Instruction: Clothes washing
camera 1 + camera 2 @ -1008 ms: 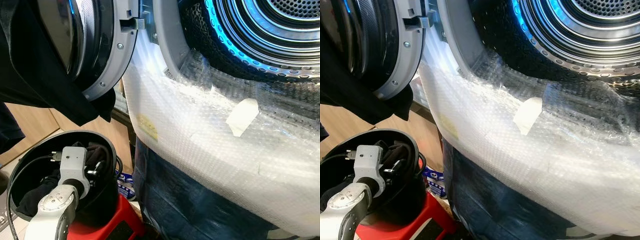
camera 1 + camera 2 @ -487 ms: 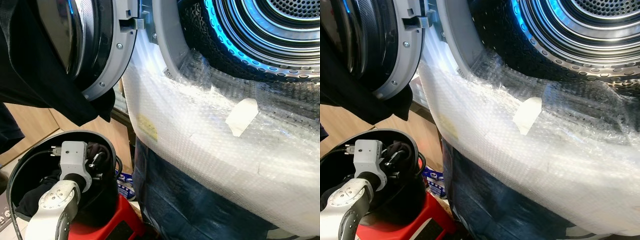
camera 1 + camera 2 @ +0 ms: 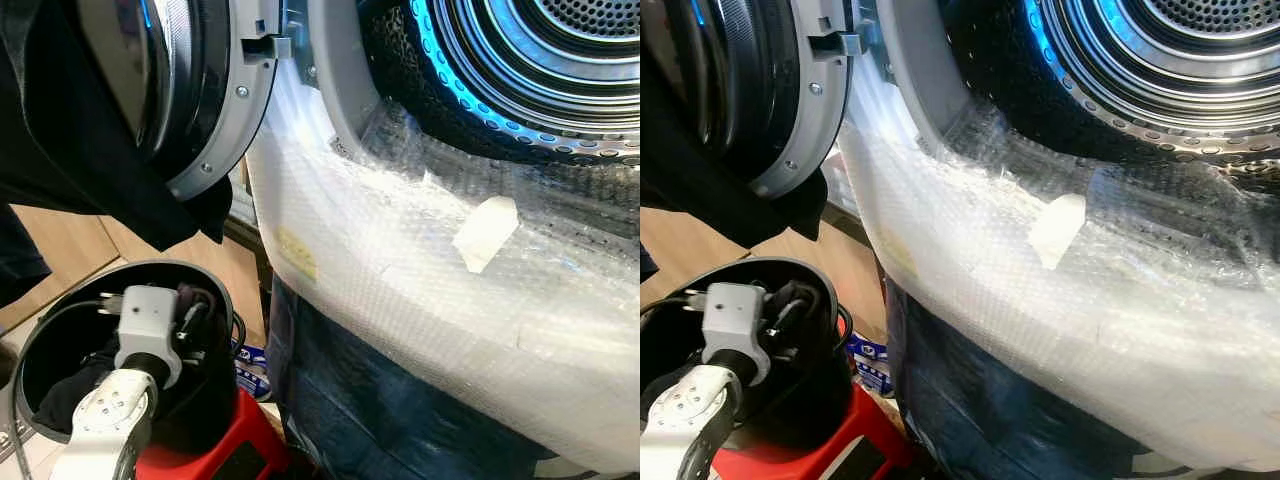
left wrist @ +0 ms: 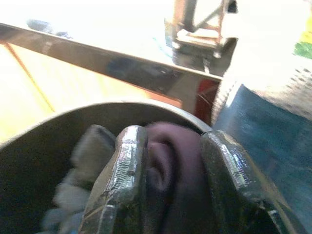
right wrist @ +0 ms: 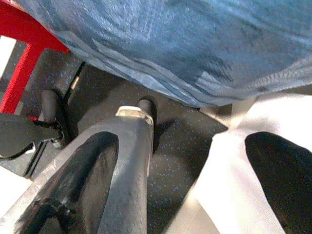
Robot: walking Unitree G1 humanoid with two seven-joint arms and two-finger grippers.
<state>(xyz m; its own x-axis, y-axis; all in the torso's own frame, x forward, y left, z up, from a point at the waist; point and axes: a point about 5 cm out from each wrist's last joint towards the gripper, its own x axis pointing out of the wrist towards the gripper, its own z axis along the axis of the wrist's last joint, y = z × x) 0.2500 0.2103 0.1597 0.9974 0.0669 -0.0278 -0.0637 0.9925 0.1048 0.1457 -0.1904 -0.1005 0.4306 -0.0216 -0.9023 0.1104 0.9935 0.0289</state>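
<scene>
One dark garment (image 4: 168, 165) sits between the two black fingers (image 4: 122, 180) of my left end effector (image 3: 190, 318), which is closed on it inside the black basket (image 3: 40, 330). The cloth is bunched into a lump there, so I cannot say which way its long axis runs; the wrist picture is blurred, and I think the colour is dark purple. The basket stands on a red stool (image 3: 245, 445), down and to the left of the washing machine. More dark clothes (image 3: 65, 395) lie lower in the basket, but I cannot count them. A second black garment (image 3: 80, 160) hangs over the open door (image 3: 215, 110) of the machine, draping down from it. The drum (image 3: 540, 70) is one, lit blue at its rim, and bubble wrap (image 3: 420, 270) covers the front below it. My right end effector (image 5: 183, 161) hangs low over a dark speckled floor (image 5: 170, 146), its two fingers apart and holding nothing.
</scene>
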